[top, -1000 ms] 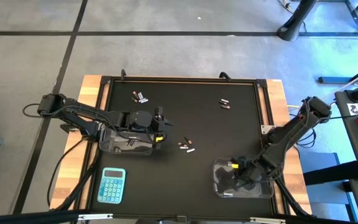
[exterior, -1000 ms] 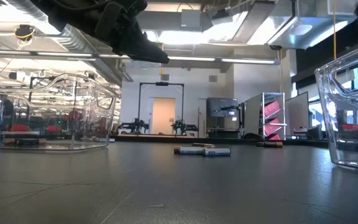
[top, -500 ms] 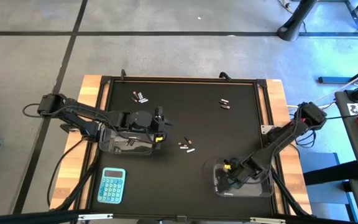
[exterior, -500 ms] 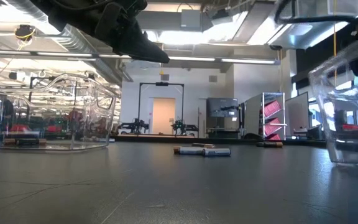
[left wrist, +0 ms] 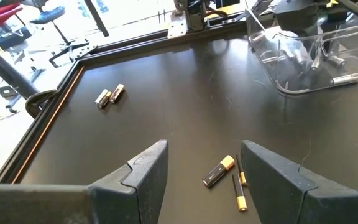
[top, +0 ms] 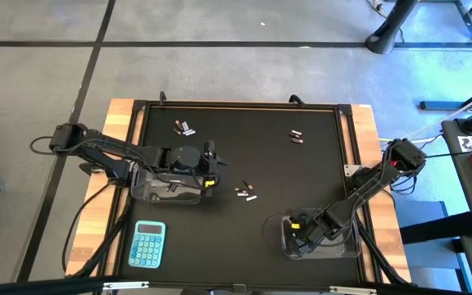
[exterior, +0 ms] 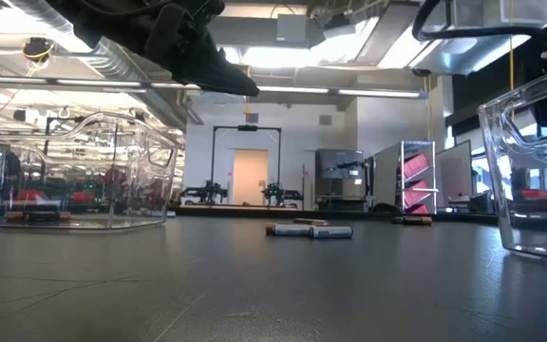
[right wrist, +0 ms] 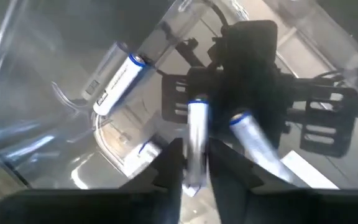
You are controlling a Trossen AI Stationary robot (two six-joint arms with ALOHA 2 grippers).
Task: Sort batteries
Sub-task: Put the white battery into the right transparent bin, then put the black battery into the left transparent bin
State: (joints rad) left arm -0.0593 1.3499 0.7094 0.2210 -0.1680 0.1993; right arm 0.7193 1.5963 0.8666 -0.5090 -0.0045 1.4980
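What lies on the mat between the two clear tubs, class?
In the high view, a small cluster of batteries lies on the dark mat between the left tub and the right tub.

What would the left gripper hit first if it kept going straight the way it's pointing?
Probably the small cluster of loose batteries on the black mat just beyond the left gripper, whose jaws stand open; depth is uncertain.

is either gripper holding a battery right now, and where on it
Right gripper, inside the clear tub, has a silvery battery between its fingertips, near one end; whether gripped, can't tell. Left gripper holds nothing.

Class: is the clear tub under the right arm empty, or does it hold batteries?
Not empty: silvery batteries lie inside the tub.
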